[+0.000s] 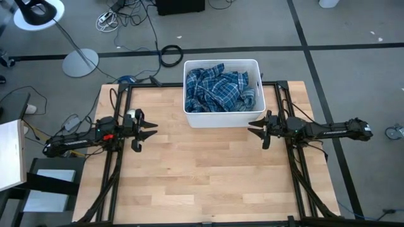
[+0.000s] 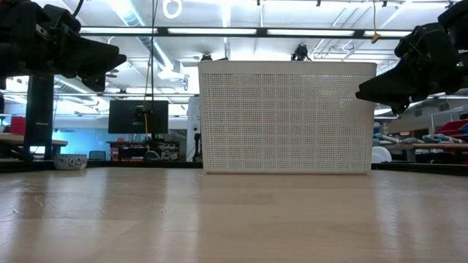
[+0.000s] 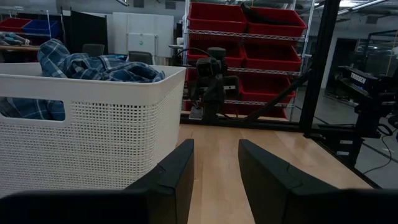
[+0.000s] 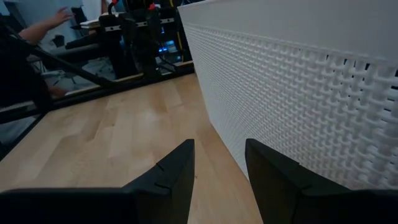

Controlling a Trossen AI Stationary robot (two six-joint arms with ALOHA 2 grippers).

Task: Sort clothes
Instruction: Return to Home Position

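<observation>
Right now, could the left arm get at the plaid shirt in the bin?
Probably yes. The left gripper hangs open near the bin, nothing between them, and the plaid shirt is heaped at its open top; it need only clear the wall. The right gripper waits opposite, open.

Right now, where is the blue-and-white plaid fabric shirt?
High view: the blue-and-white plaid shirt fills the white perforated plastic bin centred at the far edge of the wooden table.

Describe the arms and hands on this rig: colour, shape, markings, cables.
Both arms are slim, matte black and jointed. The left arm has a small red mark near its wrist; the right arm shows none. The left hand and right hand each have two dark, flat, tapering fingers. On-arm cabling is too small to tell.
</observation>
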